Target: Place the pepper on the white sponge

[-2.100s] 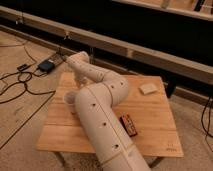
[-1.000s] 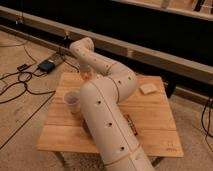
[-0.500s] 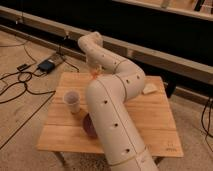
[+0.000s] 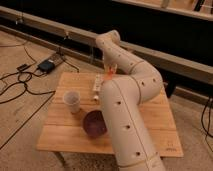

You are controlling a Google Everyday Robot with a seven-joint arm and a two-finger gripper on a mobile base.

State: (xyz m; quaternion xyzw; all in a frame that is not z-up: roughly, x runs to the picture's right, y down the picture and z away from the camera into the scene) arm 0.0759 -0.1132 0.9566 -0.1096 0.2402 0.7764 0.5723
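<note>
My gripper [image 4: 110, 70] hangs from the wrist over the back of the wooden table [image 4: 60, 137], just right of a white power strip. It is shut on the small orange-red pepper [image 4: 110, 73], which shows at the fingertips above the tabletop. The thick white arm [image 4: 125, 115] rises from the bottom of the view, bends at the right and reaches back left to the gripper. The white sponge is hidden behind the arm's elbow on the right side of the table.
A long white power strip lies near the back edge. A white cup [image 4: 72, 101] stands at the left. A purple bowl [image 4: 93, 123] sits near the front, against the arm. Cables and a black box [image 4: 46, 65] lie on the floor to the left.
The arm has swung to the right, carrying the gripper and pepper along the back of the table. The cup and bowl are uncovered now, and the arm covers the sponge.
</note>
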